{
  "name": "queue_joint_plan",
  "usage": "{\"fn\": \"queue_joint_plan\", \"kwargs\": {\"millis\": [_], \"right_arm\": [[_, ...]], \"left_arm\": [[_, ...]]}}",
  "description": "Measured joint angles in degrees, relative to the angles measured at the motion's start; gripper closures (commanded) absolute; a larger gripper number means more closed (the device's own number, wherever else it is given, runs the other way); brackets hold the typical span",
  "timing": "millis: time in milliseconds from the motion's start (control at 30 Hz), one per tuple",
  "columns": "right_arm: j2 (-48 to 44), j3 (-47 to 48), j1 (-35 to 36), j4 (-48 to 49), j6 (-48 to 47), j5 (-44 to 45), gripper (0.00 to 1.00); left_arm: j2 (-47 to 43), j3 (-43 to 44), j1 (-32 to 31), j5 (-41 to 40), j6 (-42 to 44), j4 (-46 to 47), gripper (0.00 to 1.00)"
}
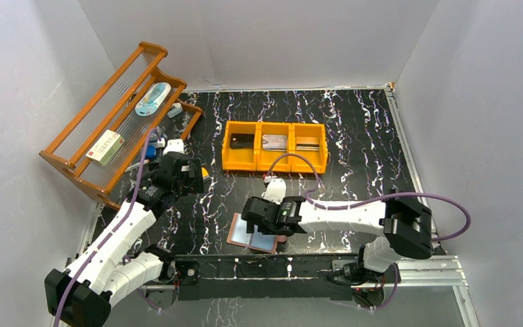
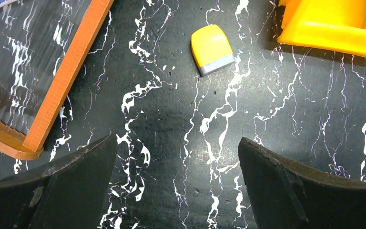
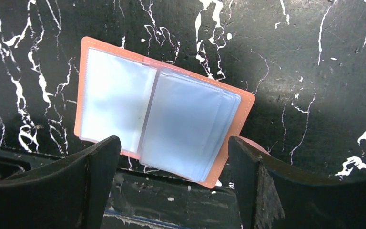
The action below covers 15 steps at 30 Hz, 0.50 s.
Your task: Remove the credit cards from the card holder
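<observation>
card holder (image 3: 162, 119) lies open & flat on worktop (image 3: 314, 71) nr front edge, sleeves up, looking empty | sits right under right gripper (image 3: 172, 145), long axis across the jaw gap, slightly tilted | right arm much nearer | right gripper: wide, holds nothing | left gripper (image 2: 176, 143): wide, empty, well apart at left

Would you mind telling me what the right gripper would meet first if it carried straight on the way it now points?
Most likely the open salmon-pink leather card holder, flat on the black marbled table and framed by the open right gripper, though how far below is unclear.
</observation>
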Motion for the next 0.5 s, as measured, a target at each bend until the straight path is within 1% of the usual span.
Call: {"fn": "queue_joint_plan", "kwargs": {"millis": [300, 500], "right_arm": [[7.15, 3.65, 0.72, -1.73, 3.98, 0.57, 0.13], [11.08, 4.42, 1.03, -4.11, 5.99, 0.5, 0.13]], "left_arm": [[0.0, 0.0, 0.0, 0.0, -0.24, -0.13, 0.02], [0.02, 0.0, 0.0, 0.02, -0.24, -0.42, 0.02]]}}
